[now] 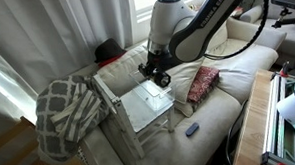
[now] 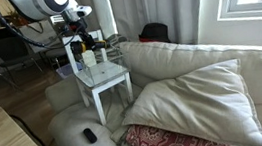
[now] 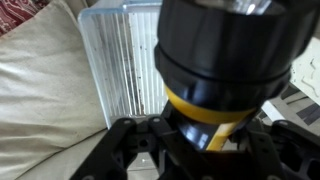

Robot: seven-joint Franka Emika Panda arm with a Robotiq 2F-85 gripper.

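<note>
Pincer (image 1: 155, 74) closed about a black cylinder (image 3: 220, 50) with a yellow band, held level over the ribbed clear bin (image 3: 120, 60); contact with it indeterminate; chair stands on sofa (image 1: 223, 101)

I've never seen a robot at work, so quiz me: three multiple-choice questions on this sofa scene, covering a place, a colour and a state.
1. Where does the pincer hang?
A over the white chair
B over the floor
C beside the window

2. The patterned cushion is mainly:
A blue
B red
C green

3. The white chair stands:
A upright
B on its side
C upside down

Answers:
1 A: both exterior views show the pincer above the chair seat.
2 B: its red pattern shows in both exterior views.
3 A: its legs point down onto the sofa.
</note>
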